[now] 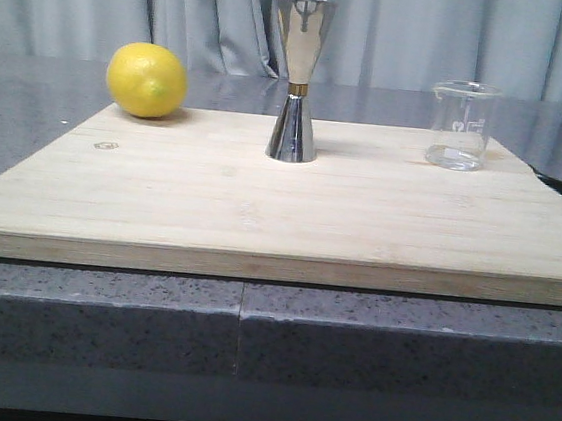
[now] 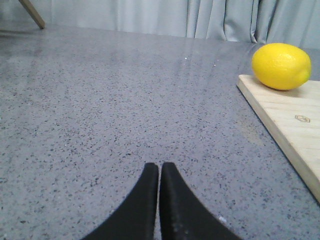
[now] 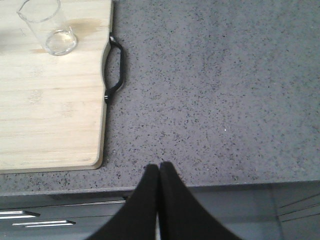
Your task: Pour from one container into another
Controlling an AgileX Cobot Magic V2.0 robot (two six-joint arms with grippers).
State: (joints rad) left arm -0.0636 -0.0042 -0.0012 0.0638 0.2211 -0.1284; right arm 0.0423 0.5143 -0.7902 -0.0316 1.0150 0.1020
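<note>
From my station, working left to right. My left gripper (image 2: 159, 172) has its fingers pressed together, nothing between them, low over the grey counter (image 2: 100, 110). Ahead of it and off to its right lies the corner of the wooden board (image 2: 285, 125), with the lemon (image 2: 281, 66) sitting on that corner, well clear of the fingertips.

On the board in the front view stand the task's two vessels: the steel jigger (image 1: 298, 80) upright at the middle, and the glass beaker (image 1: 462, 125) upright toward the right end, well apart from it. I cannot tell whether the jigger holds liquid. The beaker looks clear, and I cannot make out a fill line. That fits either a pour still to come or one done with the vessels set back, so I prescribe no move on that score.

My right gripper (image 3: 159, 172) is likewise closed and empty, hanging over the counter's front edge. The beaker lies ahead of it and to its left, past the board's black handle (image 3: 114, 70).

Advice for any pour here: grip the narrow waist of the jigger, keep it level in transit, bring its lip over the beaker's mouth before tilting, and tilt slowly.

Count: one lemon, one jigger, one beaker, one board, two grippers.
</note>
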